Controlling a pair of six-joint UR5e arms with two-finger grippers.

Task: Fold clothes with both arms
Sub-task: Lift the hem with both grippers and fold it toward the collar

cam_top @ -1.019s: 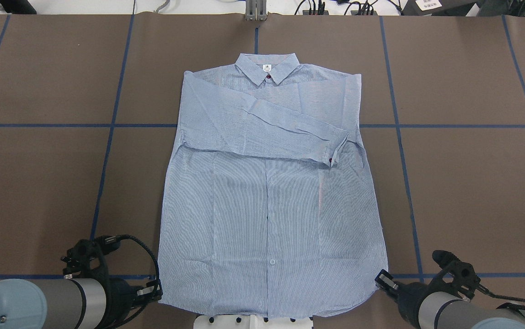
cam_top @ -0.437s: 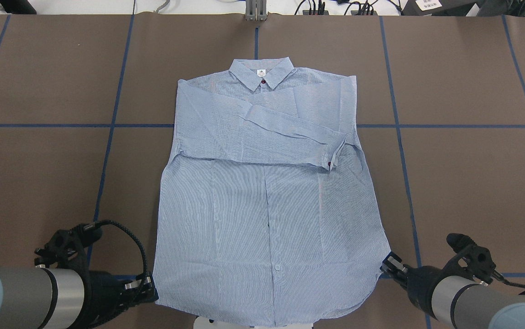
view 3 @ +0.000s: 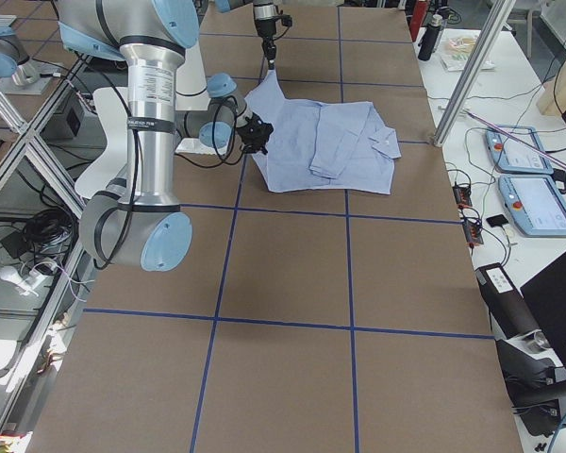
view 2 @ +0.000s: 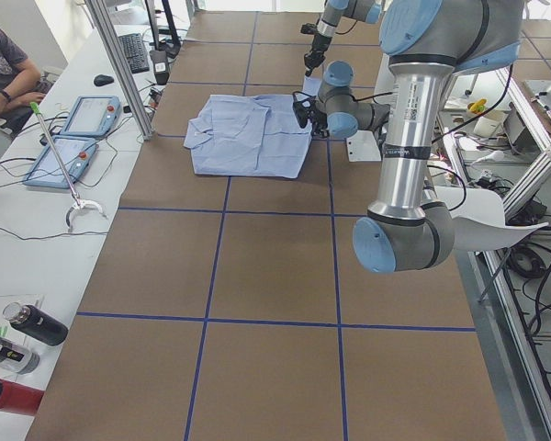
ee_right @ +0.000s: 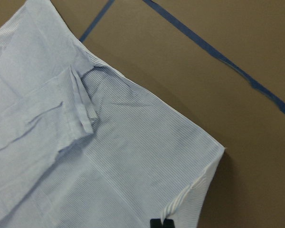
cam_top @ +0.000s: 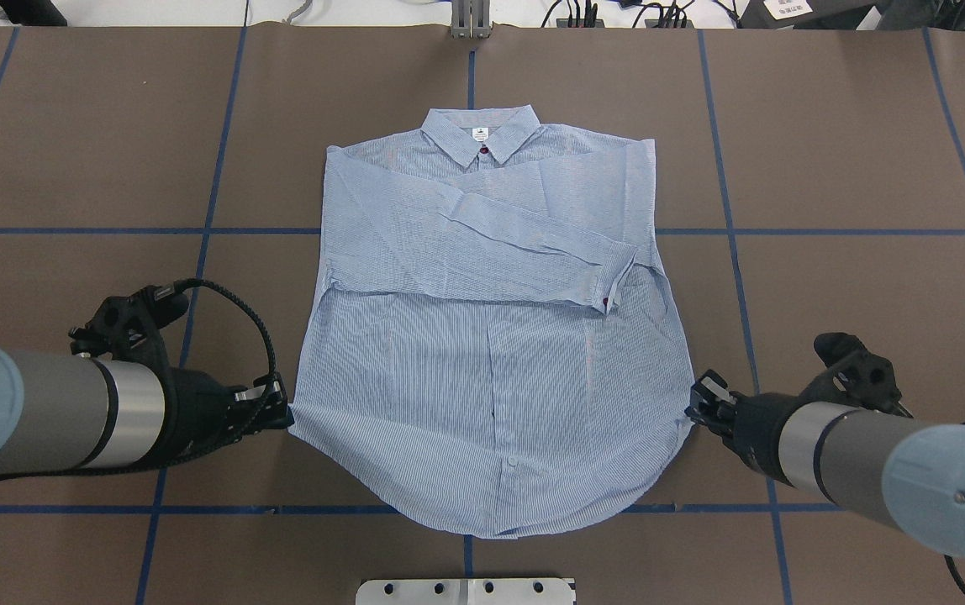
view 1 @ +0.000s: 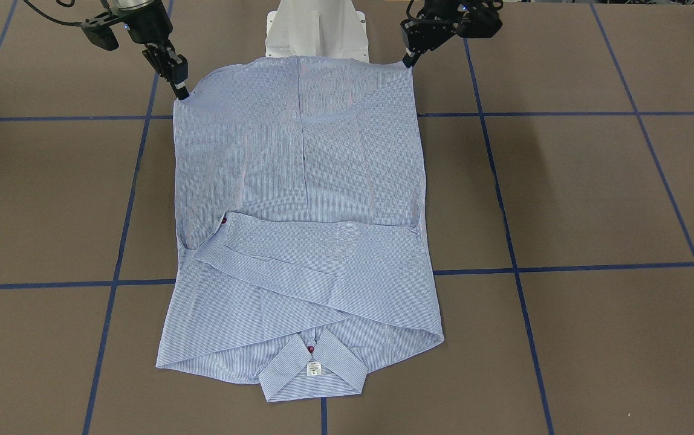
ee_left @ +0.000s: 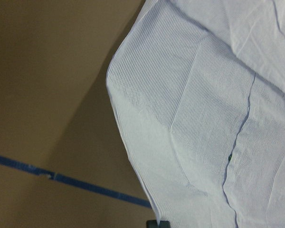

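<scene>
Left gripper: pressed together on the shirt's hem corner on the robot's left, pinching the cloth.
Right gripper: pinching the opposite hem corner in the same way.
Left arm: forearm comes down steeply over the tabletop, with the wrist turned inward toward the shirt.
Right arm: mirrors the left, reaching inward from the other side.
Neck tag: white, with a small dark mark at the top. The print below it is too small to read.
Shirt: lies at the middle of the tabletop, button side up, collar farthest from the robot. Both hem corners are lifted, and the hem sags between them.
Sleeve: folded across the chest, with a dark red cuff button showing.
Tabletop: brown, crossed by blue tape lines.
</scene>
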